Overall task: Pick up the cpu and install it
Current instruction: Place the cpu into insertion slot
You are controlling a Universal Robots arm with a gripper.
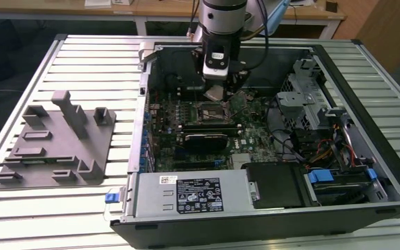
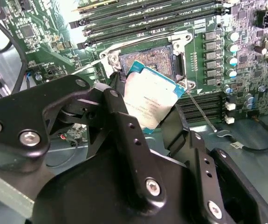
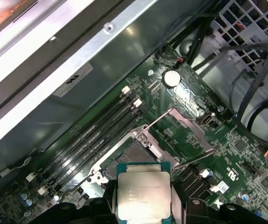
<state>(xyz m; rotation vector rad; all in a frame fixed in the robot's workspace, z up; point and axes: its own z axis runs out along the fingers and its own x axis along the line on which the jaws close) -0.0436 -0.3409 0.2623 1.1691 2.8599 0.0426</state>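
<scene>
A: Being held now, the cpu (image 2: 148,98)?
B: Yes, it is being clamped by its edges between the jaws of the gripper (image 2: 148,112), close above the open socket (image 2: 145,58). The pick-up looks done; the cpu is not yet being seated, so installing is left.
</scene>
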